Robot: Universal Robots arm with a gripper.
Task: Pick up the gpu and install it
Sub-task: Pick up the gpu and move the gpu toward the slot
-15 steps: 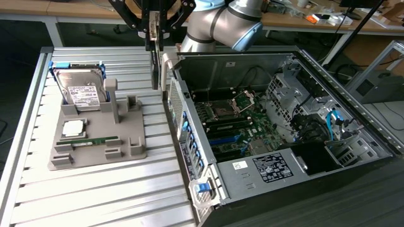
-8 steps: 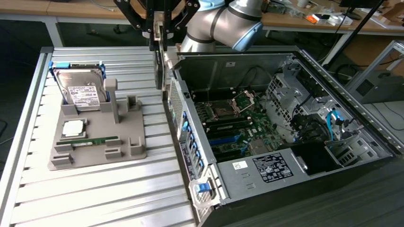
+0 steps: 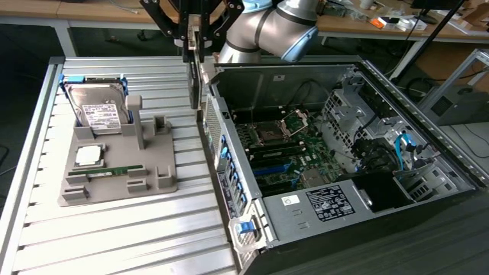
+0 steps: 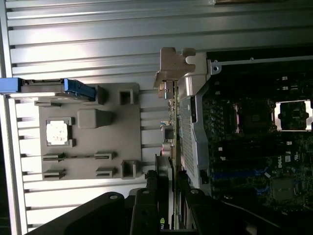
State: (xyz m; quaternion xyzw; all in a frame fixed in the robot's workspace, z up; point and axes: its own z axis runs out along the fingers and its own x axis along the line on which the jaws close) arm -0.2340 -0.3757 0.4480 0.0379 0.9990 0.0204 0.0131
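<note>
Left: grey fixture (image 3: 164, 183) with hard drive (image 3: 98, 112). Centre: gripper (image 3: 197, 41) clamped on gpu (image 3: 196, 74), which hangs edge-on just beside the PC case (image 3: 306, 206) rear wall. Card likely light, stiff, fragile; hold the flat faces, clear of the connector.

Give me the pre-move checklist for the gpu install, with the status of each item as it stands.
1. Grip: the gripper is closed on the gpu, which hangs edge-down between the fingers: ok.
2. Card off the grey fixture: ok, it is lifted clear.
3. Case open with the motherboard exposed: ok.
4. Card over the motherboard: not ok, it hangs at the case's rear wall, on the fixture side.
5. Target slot free of obstruction: cannot tell.
6. Card square to the slot: cannot tell.
</note>
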